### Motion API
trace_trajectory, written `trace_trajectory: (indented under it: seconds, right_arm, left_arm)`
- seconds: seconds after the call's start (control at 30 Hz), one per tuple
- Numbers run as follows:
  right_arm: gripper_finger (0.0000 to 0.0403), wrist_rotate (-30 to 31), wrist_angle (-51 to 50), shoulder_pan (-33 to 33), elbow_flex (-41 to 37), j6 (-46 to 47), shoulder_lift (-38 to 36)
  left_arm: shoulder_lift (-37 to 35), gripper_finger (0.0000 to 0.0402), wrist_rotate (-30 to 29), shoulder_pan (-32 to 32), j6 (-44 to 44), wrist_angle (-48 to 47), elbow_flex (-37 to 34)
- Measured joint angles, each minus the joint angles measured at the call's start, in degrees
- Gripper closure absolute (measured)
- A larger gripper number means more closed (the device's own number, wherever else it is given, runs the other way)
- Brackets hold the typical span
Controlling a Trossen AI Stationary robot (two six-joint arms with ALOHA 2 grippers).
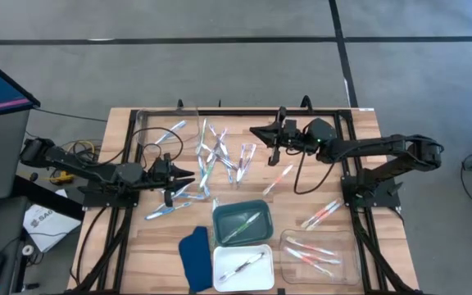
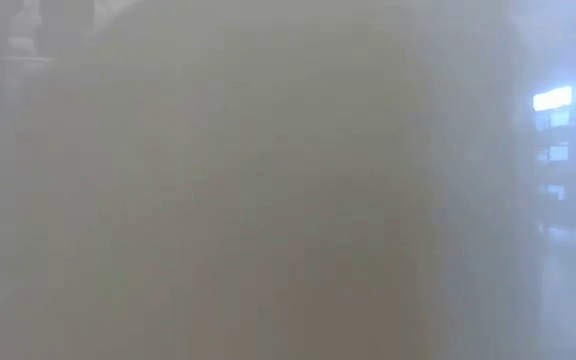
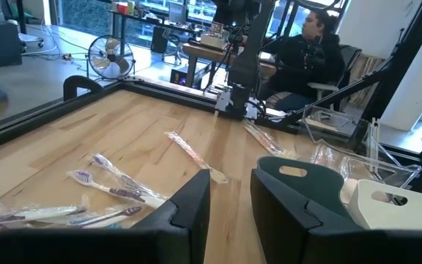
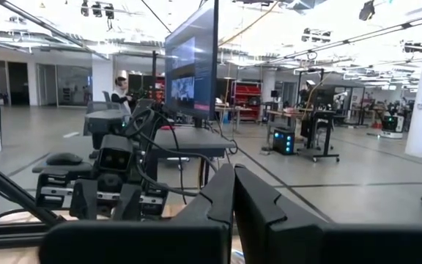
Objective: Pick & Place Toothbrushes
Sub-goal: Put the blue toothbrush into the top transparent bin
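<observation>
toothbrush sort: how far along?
Early. Done: one brush each in the green tray and white tray, a few pink ones in the clear tray. In hand: nothing seen; the left gripper sits partly open beside the pile, the right gripper is shut and raised. Left: most toothbrushes still loose on the table.

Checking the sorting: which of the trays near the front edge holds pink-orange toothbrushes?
The clear tray at the front right holds the pink-orange toothbrushes. The green tray and the white tray each hold one brush of another colour.
</observation>
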Motion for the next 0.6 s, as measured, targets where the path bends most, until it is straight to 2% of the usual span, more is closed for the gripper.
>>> trace_trajectory:
  seconds: [0.6]
  right_arm:
    - [0.0397,-0.5,0.6,0.0,0.0,-1.4,0.0]
  left_arm:
    - [0.0,0.0307,0.0,0.0,0.0,0.5,0.0]
